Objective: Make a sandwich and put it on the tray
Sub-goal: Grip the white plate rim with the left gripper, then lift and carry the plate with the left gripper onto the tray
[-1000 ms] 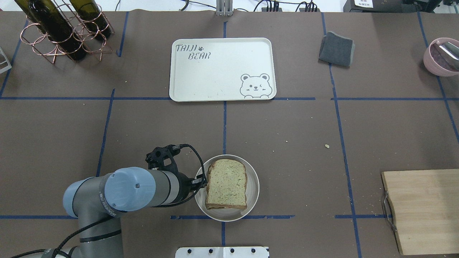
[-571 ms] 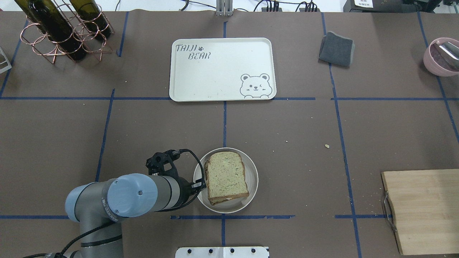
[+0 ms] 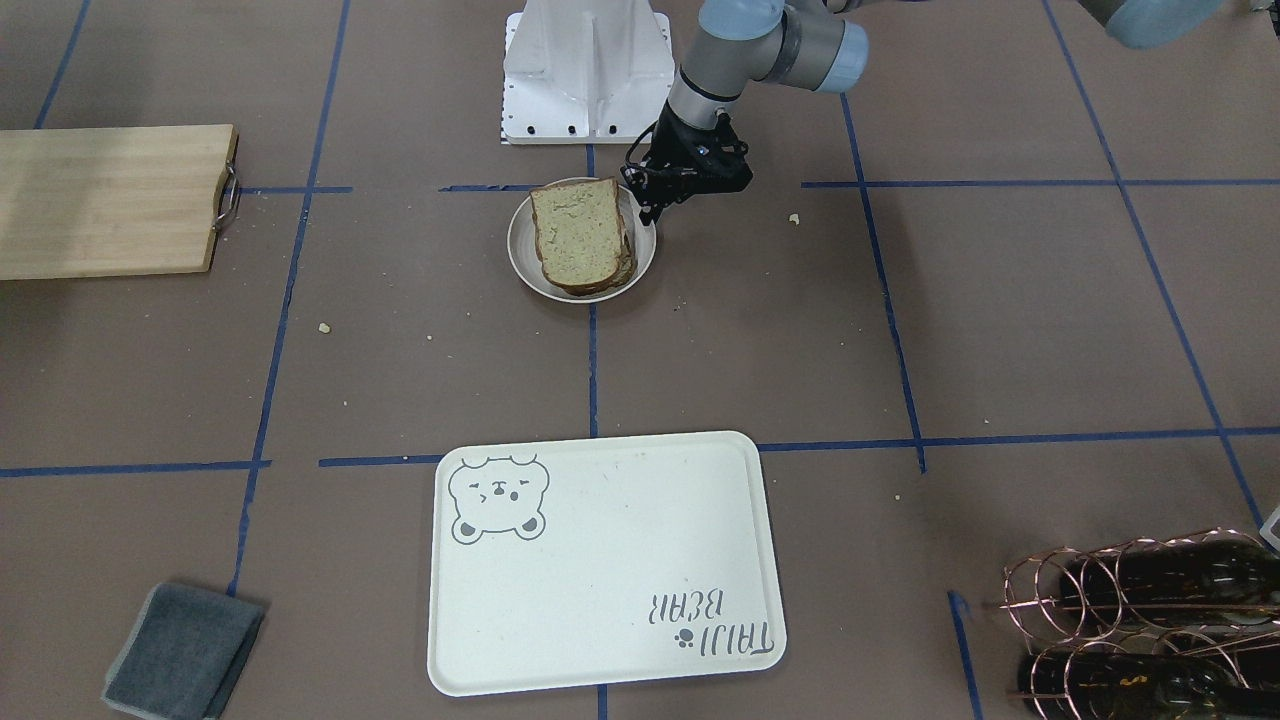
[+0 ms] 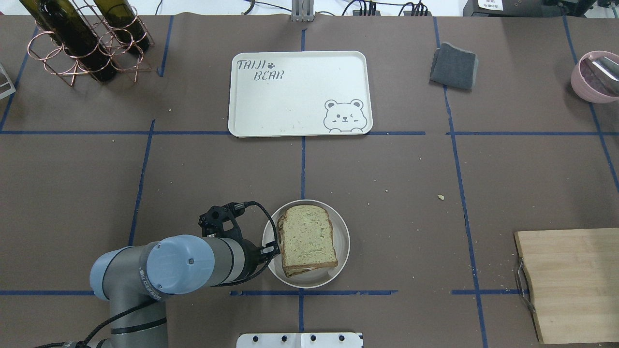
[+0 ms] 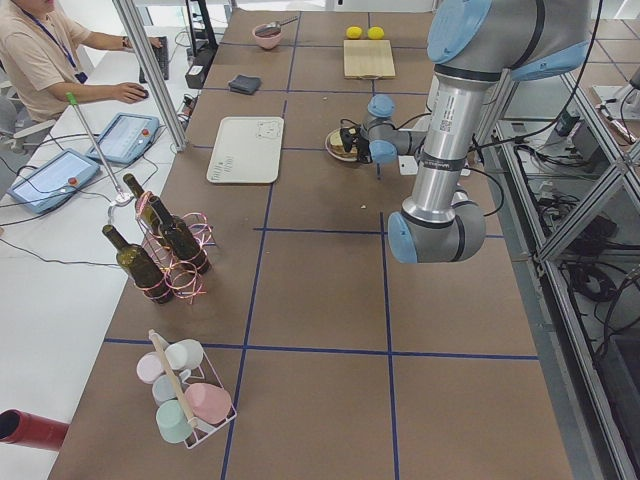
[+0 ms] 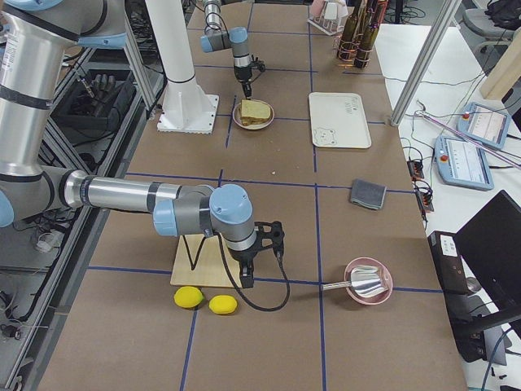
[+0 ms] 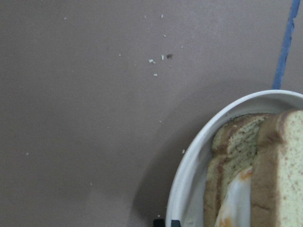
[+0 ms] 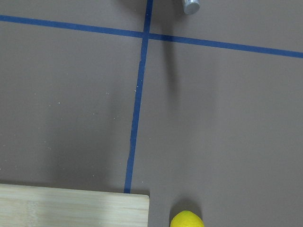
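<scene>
We see the sandwich (image 4: 308,237) lying on a small round plate (image 4: 341,241). The plate is close to the robot's edge of the counter, about in the middle of that edge. A bit of white egg (image 7: 236,198) peeks out between the two bread slices.

The left gripper (image 4: 274,250) reaches down at the plate's left side. Its two fingers are pinched on the plate's rim. We cannot tell if the plate is touching the counter.

The tray (image 4: 300,92) with the bear face sits by the far edge, in the middle, well apart from the plate.

The right gripper (image 6: 247,277) hangs over the counter near the right end, just beside the wooden cutting board (image 4: 575,280) and two yellow lemons (image 6: 222,305). Its fingers are apart.

A grey cloth (image 4: 453,65) lies near the far edge, to the right of the tray. A wire rack with dark bottles (image 4: 82,43) is in the far left corner.
</scene>
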Action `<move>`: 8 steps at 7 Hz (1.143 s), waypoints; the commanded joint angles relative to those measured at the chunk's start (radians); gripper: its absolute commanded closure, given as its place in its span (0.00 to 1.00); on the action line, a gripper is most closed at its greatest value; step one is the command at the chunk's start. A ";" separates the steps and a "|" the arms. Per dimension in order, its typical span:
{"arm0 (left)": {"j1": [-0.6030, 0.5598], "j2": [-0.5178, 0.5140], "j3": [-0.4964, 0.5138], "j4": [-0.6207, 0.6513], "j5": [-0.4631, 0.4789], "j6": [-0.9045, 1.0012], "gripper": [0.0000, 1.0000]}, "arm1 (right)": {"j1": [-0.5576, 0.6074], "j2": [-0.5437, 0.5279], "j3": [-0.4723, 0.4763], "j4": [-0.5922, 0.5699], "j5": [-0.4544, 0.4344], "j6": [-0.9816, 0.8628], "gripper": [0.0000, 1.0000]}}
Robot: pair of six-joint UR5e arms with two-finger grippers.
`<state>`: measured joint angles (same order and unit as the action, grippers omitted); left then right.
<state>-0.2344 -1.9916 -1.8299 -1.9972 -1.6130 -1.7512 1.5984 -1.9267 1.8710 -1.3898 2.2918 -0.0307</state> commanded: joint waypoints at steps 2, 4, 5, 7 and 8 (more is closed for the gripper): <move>-0.086 -0.006 -0.063 0.009 -0.048 0.012 1.00 | 0.000 0.009 -0.029 0.000 0.000 0.002 0.00; -0.272 -0.044 -0.025 0.014 -0.200 0.118 1.00 | 0.000 0.006 -0.029 -0.002 -0.002 0.002 0.00; -0.364 -0.103 0.069 0.011 -0.247 0.184 1.00 | 0.000 0.006 -0.030 -0.002 -0.003 0.002 0.00; -0.485 -0.282 0.331 0.000 -0.301 0.298 1.00 | 0.000 0.006 -0.030 -0.002 -0.003 0.002 0.00; -0.521 -0.355 0.448 -0.006 -0.314 0.353 1.00 | 0.000 0.006 -0.030 -0.002 -0.003 0.002 0.00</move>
<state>-0.7012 -2.2536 -1.5256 -1.9958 -1.9088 -1.4641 1.5984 -1.9205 1.8409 -1.3913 2.2888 -0.0291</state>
